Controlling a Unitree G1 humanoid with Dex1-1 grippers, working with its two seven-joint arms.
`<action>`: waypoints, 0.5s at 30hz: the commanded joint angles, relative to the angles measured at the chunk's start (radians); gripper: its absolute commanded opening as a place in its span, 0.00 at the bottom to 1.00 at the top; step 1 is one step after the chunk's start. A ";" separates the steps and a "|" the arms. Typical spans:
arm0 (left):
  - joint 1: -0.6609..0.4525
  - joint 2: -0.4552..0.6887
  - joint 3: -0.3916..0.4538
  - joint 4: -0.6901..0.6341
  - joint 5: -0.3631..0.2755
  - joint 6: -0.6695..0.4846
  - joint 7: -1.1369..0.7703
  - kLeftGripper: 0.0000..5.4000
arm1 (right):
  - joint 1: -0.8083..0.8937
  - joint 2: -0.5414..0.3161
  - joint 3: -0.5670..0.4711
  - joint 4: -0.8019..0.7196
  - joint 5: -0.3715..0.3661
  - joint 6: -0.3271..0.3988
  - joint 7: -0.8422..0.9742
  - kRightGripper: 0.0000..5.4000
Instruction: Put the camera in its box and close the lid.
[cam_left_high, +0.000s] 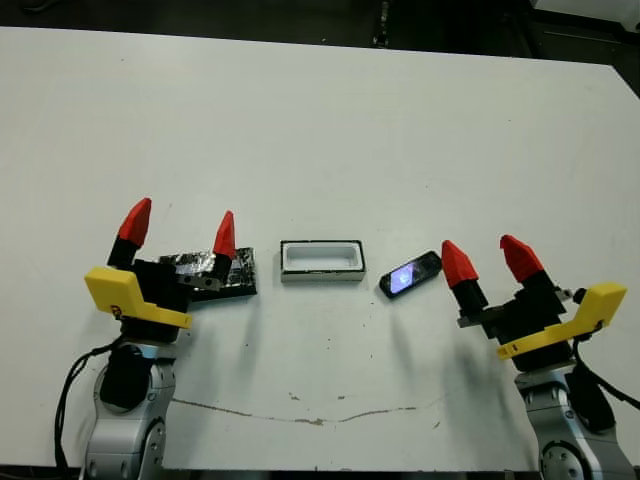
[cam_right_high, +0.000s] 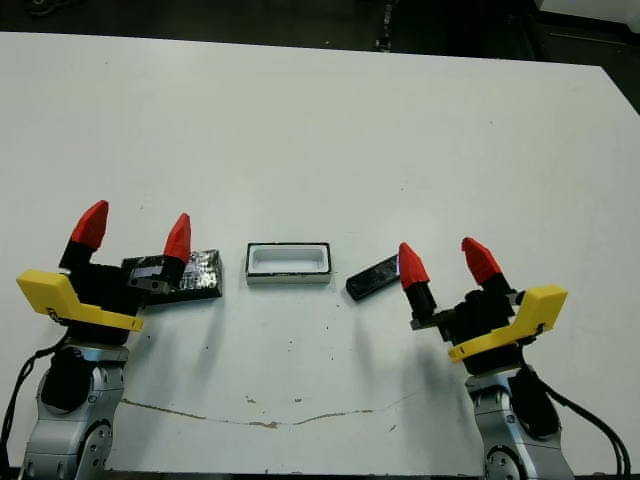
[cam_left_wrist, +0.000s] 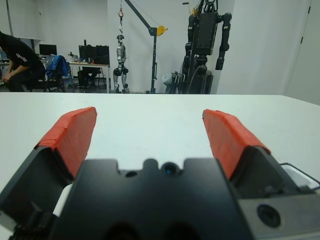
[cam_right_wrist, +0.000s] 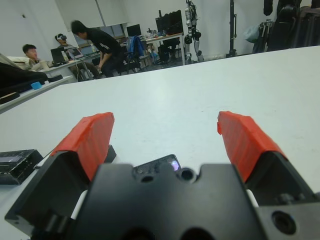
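The camera (cam_left_high: 411, 274), a small black bar with a bluish glint, lies slanted on the table just right of the box (cam_left_high: 321, 260). The box is a white-walled shallow tray standing open with nothing in it. The lid (cam_left_high: 222, 274), flat, black and shiny on top, lies left of the box, partly hidden under my left gripper (cam_left_high: 181, 228). That gripper is open above the lid's left part and holds nothing. My right gripper (cam_left_high: 489, 258) is open just right of the camera, apart from it. In the right wrist view the camera (cam_right_wrist: 161, 164) peeks over the gripper body between the open fingers (cam_right_wrist: 90, 137).
The white table (cam_left_high: 320, 120) stretches far behind the objects, and its front edge runs close to both arms. A thin dark scratch (cam_left_high: 300, 417) marks the near surface. People (cam_right_wrist: 97, 37) sit and stand at desks beyond the table, along with parked robots (cam_left_wrist: 207, 35).
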 joint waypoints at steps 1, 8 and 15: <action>0.015 0.004 -0.001 0.001 0.000 0.007 -0.003 1.00 | 0.007 -0.016 -0.006 0.006 -0.002 -0.004 0.002 1.00; 0.018 0.009 -0.002 0.000 -0.002 0.005 -0.011 1.00 | 0.010 -0.020 0.000 0.011 0.004 0.000 0.012 1.00; 0.015 0.006 -0.002 0.003 0.001 0.005 -0.008 1.00 | -0.091 -0.189 -0.061 0.072 -0.025 -0.011 0.127 1.00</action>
